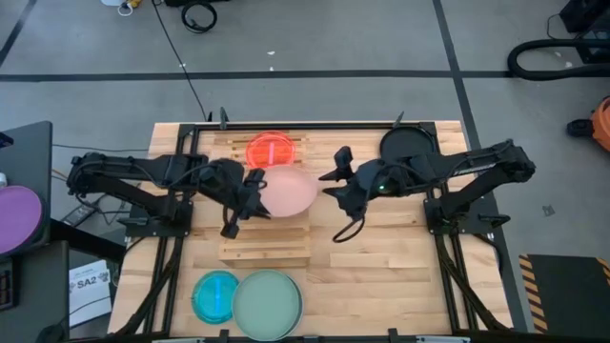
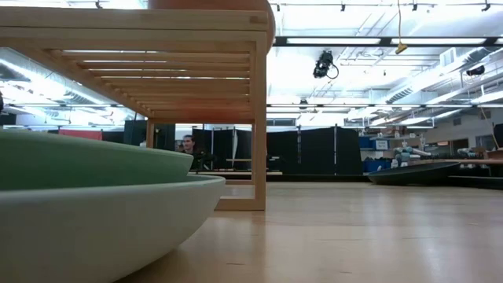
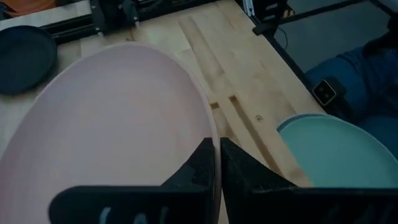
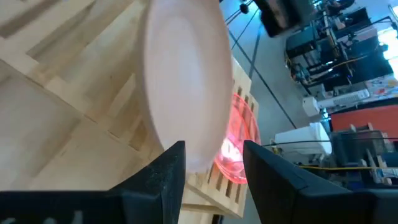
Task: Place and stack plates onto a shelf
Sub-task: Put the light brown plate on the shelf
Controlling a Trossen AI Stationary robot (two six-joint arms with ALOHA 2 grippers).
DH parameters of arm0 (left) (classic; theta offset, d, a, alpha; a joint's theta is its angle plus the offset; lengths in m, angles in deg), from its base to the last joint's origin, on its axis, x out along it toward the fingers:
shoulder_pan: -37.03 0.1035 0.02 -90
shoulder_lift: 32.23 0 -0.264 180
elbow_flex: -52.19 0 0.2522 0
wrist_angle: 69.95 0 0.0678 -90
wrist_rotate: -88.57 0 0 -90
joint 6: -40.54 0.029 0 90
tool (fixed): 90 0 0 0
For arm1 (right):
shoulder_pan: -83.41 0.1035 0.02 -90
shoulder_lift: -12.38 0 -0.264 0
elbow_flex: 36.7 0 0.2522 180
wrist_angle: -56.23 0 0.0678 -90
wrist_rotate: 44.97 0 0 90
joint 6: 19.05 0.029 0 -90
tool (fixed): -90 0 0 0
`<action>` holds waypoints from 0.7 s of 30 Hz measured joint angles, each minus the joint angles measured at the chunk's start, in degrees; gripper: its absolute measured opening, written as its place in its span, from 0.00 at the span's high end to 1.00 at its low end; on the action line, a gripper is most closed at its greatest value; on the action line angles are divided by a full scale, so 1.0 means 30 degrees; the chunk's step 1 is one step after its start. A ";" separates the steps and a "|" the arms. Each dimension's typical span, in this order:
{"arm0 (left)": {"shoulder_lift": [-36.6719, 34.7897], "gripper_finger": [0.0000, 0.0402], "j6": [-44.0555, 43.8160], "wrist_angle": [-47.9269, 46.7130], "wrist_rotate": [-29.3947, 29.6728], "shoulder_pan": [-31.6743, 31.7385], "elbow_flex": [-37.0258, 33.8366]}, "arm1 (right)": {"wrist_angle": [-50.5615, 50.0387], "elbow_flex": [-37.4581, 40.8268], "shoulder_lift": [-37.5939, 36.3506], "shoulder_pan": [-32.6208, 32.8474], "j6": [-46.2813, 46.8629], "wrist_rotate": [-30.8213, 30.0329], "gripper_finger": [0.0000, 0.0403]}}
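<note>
A pale pinkish-white plate point(image 1: 291, 191) hangs over the light-wood slatted shelf point(image 1: 265, 250), held at its left rim by my left gripper point(image 1: 250, 198), which is shut on it. My right gripper point(image 1: 335, 186) is open at the plate's right edge. In the right wrist view its fingers point(image 4: 177, 165) stand on either side of the rim point(image 4: 199, 158), and I see no touch. A translucent red plate point(image 1: 270, 150) lies flat on the shelf's far slats. A blue plate point(image 1: 215, 293) and a mint-green plate point(image 1: 268, 303) lie on the table's near edge. My left gripper pinches the pale plate's rim point(image 3: 213, 140) between its two shut fingers, slanting down from the table's left. The plate reaches out beyond the fingers over the shelf. Whether its underside touches the slats I cannot tell.
A black plate point(image 1: 408, 143) lies at the table's far right corner. A purple disc point(image 1: 19, 214) sits off the table to the left. In the low view the mint-green plate point(image 2: 78, 161) rests in a whitish one point(image 2: 102, 224). Bare planks point(image 1: 381, 276) lie right of the shelf.
</note>
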 joint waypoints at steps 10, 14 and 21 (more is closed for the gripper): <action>0.0000 0.96 -0.2463 -0.1447 0.2925 -0.3218 0.0007 | -0.2642 0.0007 -0.2779 -0.0007 0.5983 -0.0153 0.59; 0.0000 0.96 -0.3118 -0.2174 0.4445 -0.4357 0.0007 | -0.3771 0.0007 -0.3439 -0.0005 0.8433 -0.0142 0.59; 0.0000 0.96 -0.4012 -0.3360 0.7438 -0.5715 0.0000 | -0.4118 0.0013 -0.3554 0.0000 1.1124 0.0687 0.59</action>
